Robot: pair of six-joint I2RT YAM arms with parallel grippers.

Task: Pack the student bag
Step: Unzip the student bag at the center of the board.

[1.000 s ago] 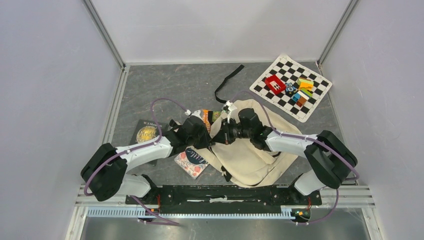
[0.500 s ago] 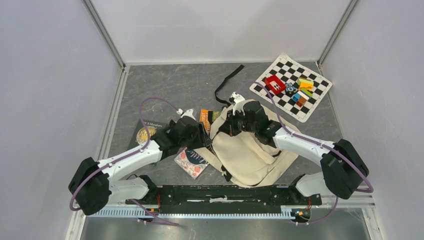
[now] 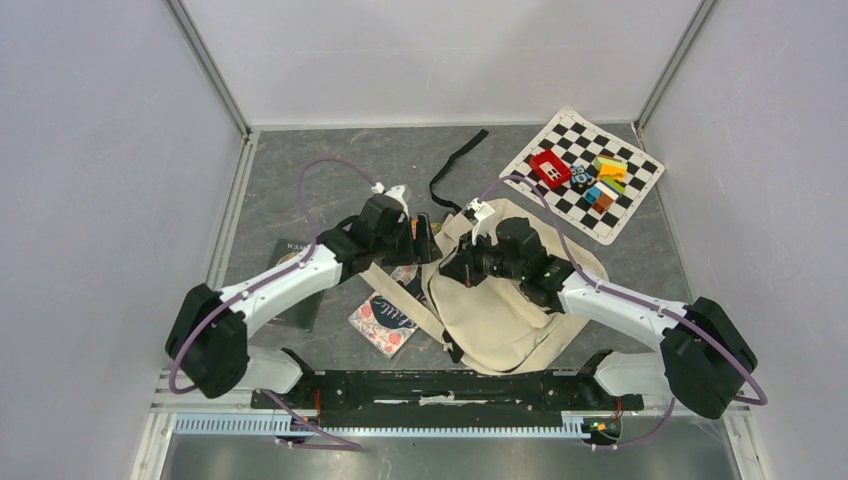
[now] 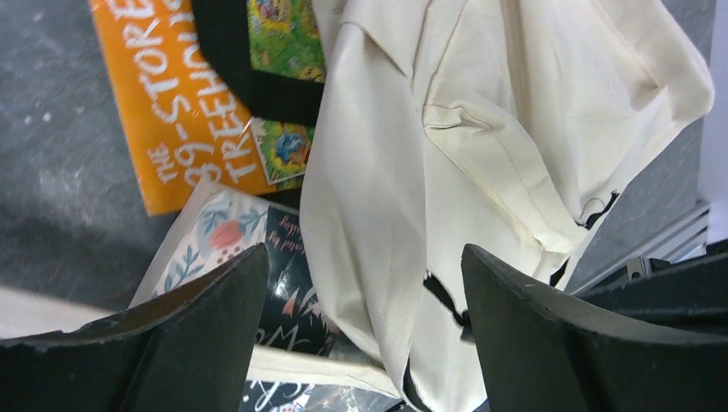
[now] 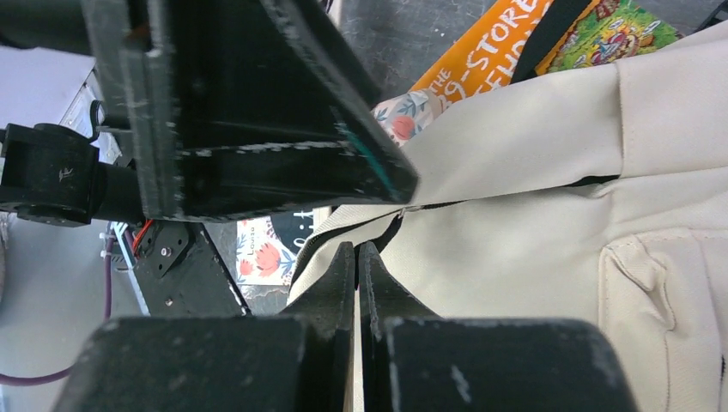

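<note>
**Task item.** One student bag (image 3: 510,300), cream canvas with black trim, lies flat on the grey tabletop (image 3: 330,170). It sits right of centre in the near half. Its near end is close to the rail that carries the arm bases. One cream strap (image 3: 405,300) runs leftward from the bag across a floral-covered book (image 3: 383,322).

**Count.**
- Books: three.
  - An orange book (image 4: 172,112) lies at the bag's left far corner, partly under the canvas.
  - The floral-covered book lies just left of the bag.
  - A dark book (image 3: 295,290) lies further left, partly hidden by the left arm.
- Checkered mat (image 3: 585,170): one, at the far right corner, carrying a red block (image 3: 550,168) and a cluster of small coloured pieces too small to count.
- Loose black strap (image 3: 455,165): one, beyond the bag.

**Edges and room.** Pale walls close the tabletop on the left, far and right sides. Grey surface shows between the bag and the far wall, with only the black strap lying on part of it. The mat is apart from the bag's far right edge.

**Tools.**
- The left tool (image 3: 418,232) hangs over the bag's left far corner and the orange book. Its jaws stand wide apart with nothing between them.
- The right tool (image 3: 455,268) sits over the bag's left edge. Its fingers are pressed together, with the tips at the black zipper line (image 5: 386,232). Whether any fabric is pinched cannot be told.
</note>
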